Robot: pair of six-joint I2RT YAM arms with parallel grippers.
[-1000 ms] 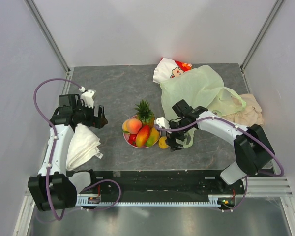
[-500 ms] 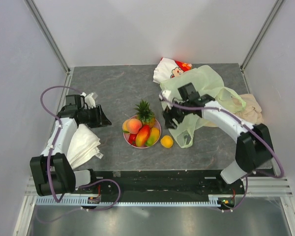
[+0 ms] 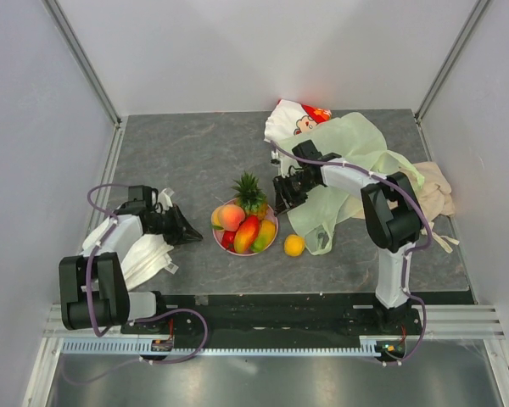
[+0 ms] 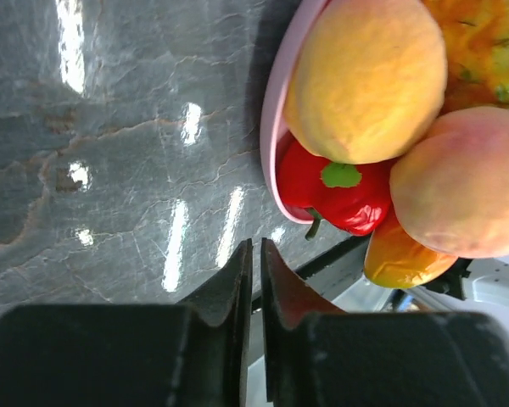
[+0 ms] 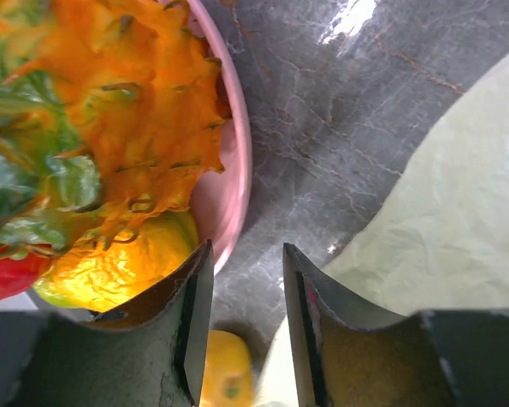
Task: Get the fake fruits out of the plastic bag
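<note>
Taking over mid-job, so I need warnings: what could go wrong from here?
The orange lies loose on the table beside the plate; a sweeping arm could roll it away. The right gripper hangs open close by the plate rim and pineapple; a careless move might topple it.

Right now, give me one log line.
fake fruits: piled on pink plate, orange beside it | plastic bag: right of plate | left gripper: shut, empty | right gripper: open, empty, by plate rim

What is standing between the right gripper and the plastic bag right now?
Nothing visible. The right gripper hangs over the table, with the pink plate on one side and the edge of the plastic bag close on the other. No object lies between gripper and bag.
</note>
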